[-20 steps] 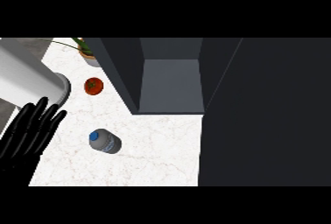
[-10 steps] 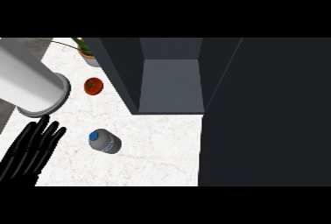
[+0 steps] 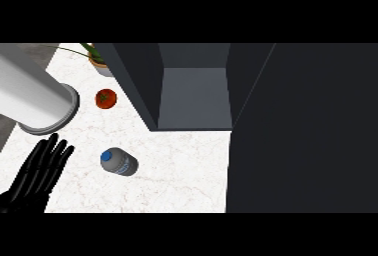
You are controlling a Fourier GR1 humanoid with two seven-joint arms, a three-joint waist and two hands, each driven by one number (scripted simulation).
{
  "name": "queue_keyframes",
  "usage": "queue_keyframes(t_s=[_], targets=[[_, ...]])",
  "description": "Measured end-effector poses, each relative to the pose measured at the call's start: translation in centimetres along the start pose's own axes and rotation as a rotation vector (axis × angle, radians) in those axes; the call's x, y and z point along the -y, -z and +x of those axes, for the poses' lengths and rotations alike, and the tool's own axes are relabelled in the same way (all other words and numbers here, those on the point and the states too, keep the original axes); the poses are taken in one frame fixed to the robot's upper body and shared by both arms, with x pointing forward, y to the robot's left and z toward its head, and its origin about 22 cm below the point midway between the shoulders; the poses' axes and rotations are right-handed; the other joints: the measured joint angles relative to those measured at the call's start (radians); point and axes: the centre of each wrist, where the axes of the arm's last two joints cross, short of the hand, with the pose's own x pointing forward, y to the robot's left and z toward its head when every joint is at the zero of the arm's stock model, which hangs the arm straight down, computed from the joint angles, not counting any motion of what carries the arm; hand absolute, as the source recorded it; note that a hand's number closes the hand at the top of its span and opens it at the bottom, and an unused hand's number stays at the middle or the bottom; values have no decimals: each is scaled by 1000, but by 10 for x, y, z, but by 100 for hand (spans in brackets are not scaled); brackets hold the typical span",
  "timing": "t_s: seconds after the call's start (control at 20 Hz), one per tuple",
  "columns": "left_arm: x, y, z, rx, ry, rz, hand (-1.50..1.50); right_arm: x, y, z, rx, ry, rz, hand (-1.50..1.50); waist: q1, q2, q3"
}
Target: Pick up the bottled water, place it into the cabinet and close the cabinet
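Observation:
The bottled water (image 3: 119,162), clear with a blue cap, rests on the white marble counter (image 3: 177,175), in front of the open cabinet (image 3: 193,95). My left hand (image 3: 35,176) is at the lower left, fingers straight and pointing up the view. It is open and holds nothing, a short gap to the left of the bottle. A grey cylinder (image 3: 33,95) slants in from the upper left, above the hand. The right hand does not show.
A small red round object (image 3: 106,98) lies on the counter left of the cabinet, with a potted plant (image 3: 96,57) behind it. A large dark panel (image 3: 303,130) fills the right side, next to the cabinet's opening.
The left hand has slid down toward the view's lower left, away from the cabinet. The grey cylinder is less hidden by the hand. The bottle has not moved.

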Motion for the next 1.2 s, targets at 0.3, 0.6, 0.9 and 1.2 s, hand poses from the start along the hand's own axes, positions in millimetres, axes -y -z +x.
queue_keyframes(t_s=[0.3,0.6,0.9,1.2], targets=[[-8,10,-34,-32,36,41,-150,0,-7,-2,11,-8,-3,-150,-5,1,0],[-17,17,-82,-74,27,56,-150,-1,-18,-3,11,-8,0,-150,-10,1,0],[-27,25,-122,-90,13,84,-150,-2,-29,-5,16,-3,7,-150,-12,1,0],[-29,28,-167,-100,15,125,-150,-3,-38,-5,8,3,16,-150,-14,3,-1]])
